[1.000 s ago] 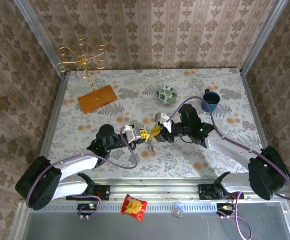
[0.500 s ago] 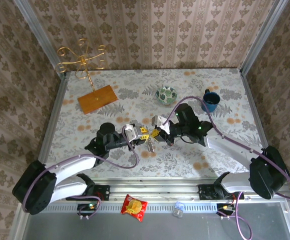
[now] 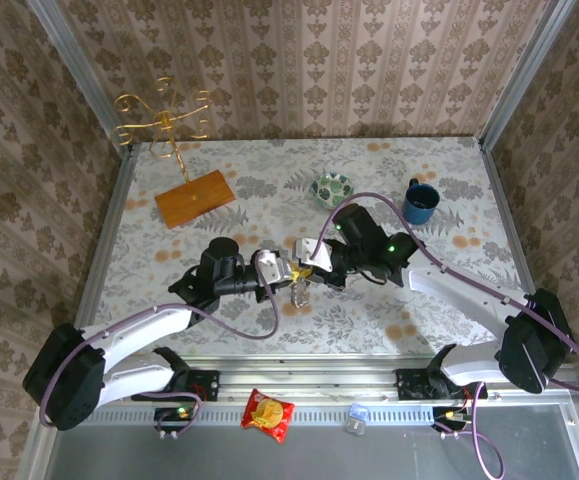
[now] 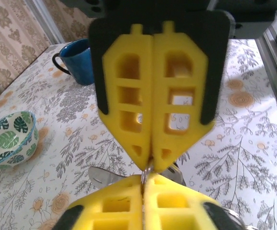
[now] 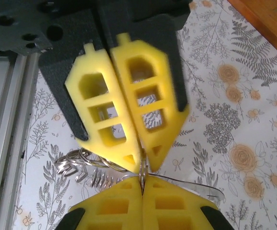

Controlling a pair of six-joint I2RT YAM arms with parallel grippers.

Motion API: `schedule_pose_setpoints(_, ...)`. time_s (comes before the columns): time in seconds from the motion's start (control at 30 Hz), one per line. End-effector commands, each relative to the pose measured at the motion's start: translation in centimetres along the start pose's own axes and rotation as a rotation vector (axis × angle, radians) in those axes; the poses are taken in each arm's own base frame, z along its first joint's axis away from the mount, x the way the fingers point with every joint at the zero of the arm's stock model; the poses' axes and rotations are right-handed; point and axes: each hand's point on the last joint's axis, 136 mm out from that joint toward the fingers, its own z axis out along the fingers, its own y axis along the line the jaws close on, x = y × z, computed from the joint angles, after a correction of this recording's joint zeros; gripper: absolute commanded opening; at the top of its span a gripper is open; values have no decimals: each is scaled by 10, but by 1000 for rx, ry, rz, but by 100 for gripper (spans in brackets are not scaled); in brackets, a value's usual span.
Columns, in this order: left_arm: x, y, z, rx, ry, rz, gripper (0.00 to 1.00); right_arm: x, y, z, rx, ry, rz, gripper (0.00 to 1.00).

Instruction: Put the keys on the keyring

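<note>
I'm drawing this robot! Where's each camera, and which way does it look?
Top external: high behind, looking down on the table; both arms show.
Left wrist: on left arm, facing the right gripper and bowl; own fingers below.
Right wrist: on right arm, facing the left gripper; own fingers below.
Top and left wrist share the bowl.

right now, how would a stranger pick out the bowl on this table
Start at the floral table and look toward its far edge, near the middle. The bowl sits there, left of the blue mug. It is the only open dish, white with green leaves inside.
</note>
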Motion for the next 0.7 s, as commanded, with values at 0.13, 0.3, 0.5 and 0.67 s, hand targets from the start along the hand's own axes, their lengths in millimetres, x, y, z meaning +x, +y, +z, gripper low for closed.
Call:
schedule_pose_setpoints(0.13, -7, -1, -1, 6, -40, 9, 0, -17, -4, -14, 26, -131, 44, 19)
schedule_pose_setpoints(0.3, -11, 1, -4, -28, -109, -24, 0, -2, -6, -15, 29, -157, 136, 30)
schedule_pose_setpoints(0.5, -10, 2, -4, -44, -132, -33, 0, 5, -2, -10, 2, -148, 184, 29)
schedule_pose_setpoints(0.67, -10, 3, -4, -50, -132, -28, 0, 3, -2, -10, -11, -159, 207, 29)
